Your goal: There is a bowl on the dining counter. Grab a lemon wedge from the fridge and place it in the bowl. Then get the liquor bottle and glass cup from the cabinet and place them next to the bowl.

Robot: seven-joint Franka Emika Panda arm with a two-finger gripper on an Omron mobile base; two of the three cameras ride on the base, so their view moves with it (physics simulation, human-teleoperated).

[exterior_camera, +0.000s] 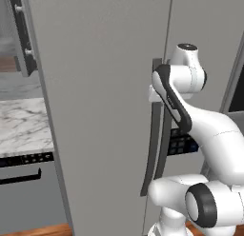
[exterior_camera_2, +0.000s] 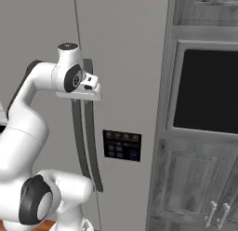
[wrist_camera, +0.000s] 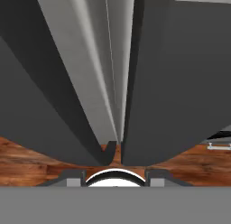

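Steel, light grey and smooth, faces us: the fridge [exterior_camera: 105, 87] stands shut, its two doors meeting at a seam with a long dark handle on each side. We judge the doors heavy and stiff, the steel too slick to grip, so a handle is the one place to take hold, about where the hand sits, up near its top end.

Going left to right in the hand view, the left handle [wrist_camera: 45, 96] rises as a broad dark bar, then come the pale door faces and the seam, then the right handle [wrist_camera: 176, 83]. Both bars sit just ahead of the fingertips and to either side of them.

Our gripper [exterior_camera: 153, 93] is up against the handles' upper part, the wrist bent toward the door. In the right base view the elbow lifts high to the left and the forearm reaches level across. The fingers are spread, not pinching a handle.
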